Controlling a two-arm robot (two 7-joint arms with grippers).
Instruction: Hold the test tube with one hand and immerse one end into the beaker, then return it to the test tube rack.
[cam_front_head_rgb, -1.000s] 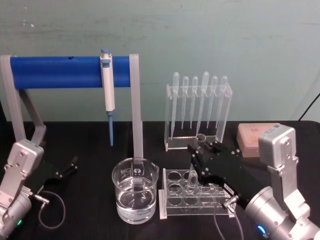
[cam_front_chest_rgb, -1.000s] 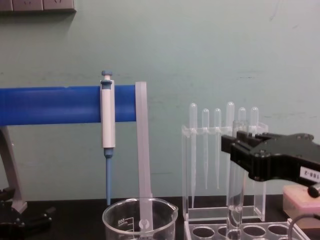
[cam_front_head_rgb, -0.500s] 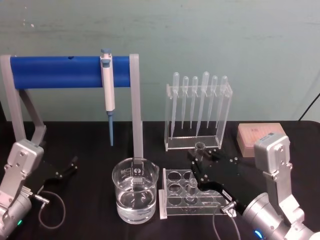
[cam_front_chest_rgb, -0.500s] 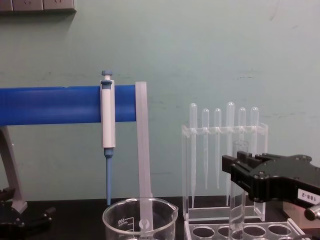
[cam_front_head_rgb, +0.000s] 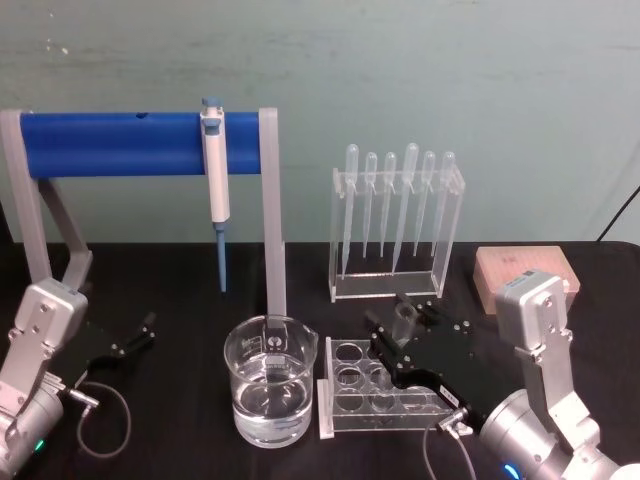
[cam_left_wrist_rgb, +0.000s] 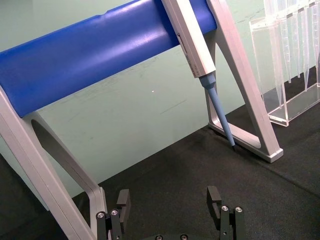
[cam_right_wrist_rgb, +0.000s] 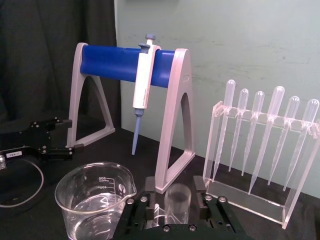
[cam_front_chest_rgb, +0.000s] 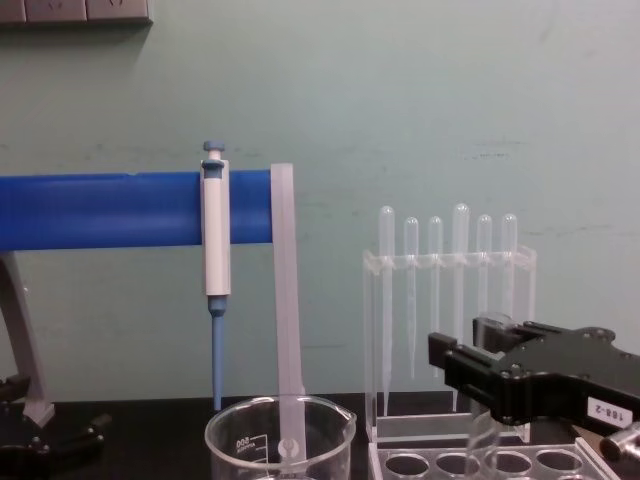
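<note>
While the right end effector (cam_front_head_rgb: 400, 335) lets go of the clear, upright test tube (cam_front_chest_rgb: 490, 395) at lower right, the left end effector (cam_left_wrist_rgb: 170, 200) sits apart, idle, at lower left

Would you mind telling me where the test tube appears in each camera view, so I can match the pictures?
Head view: test tube between the right gripper fingers, above the rack.
Chest view: test tube, lower right.
Right wrist view: its rim, bottom centre.
Left wrist view: not in it.
Shared landmark: the pipette stand.
</note>
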